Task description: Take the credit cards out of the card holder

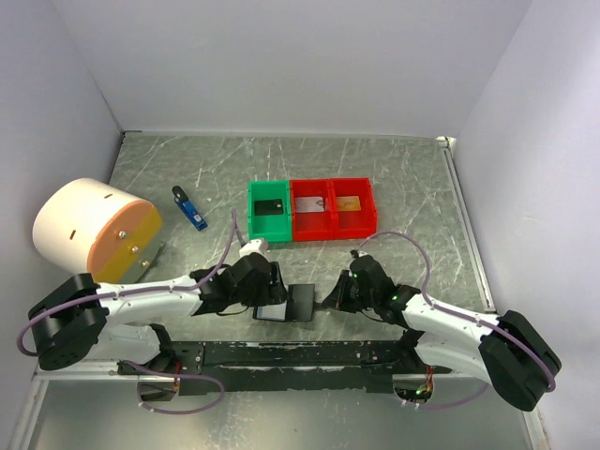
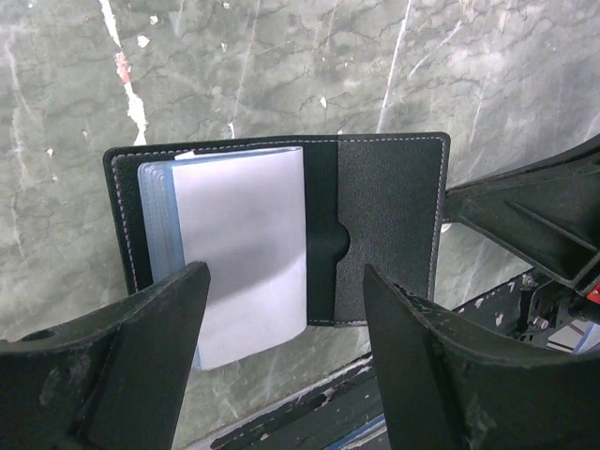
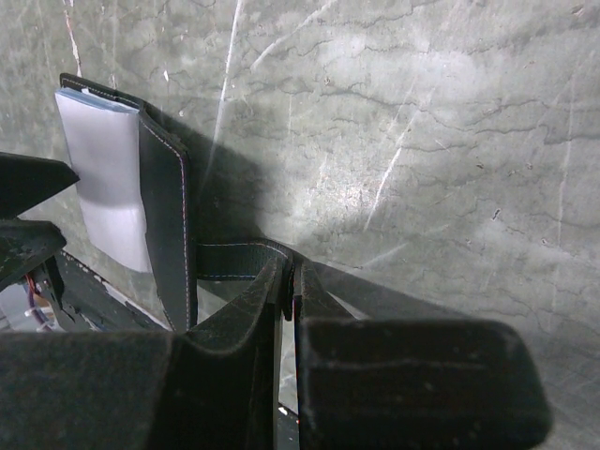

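over the card holder [image 2: 389,220] left tool [image 2: 284,286] gapes, right tool [image 3: 291,277] pinches it.

Robot lab, white-walled enclosure [image 1: 281,66], marbled table [image 1: 403,178]

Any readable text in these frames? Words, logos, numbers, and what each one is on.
No text can be read in any view.
On the credit cards lying in the bins: any print is too small to read.
On the card holder: plain black cover and blank sleeves, no logo or number visible.
On the blue stick: too small to tell.
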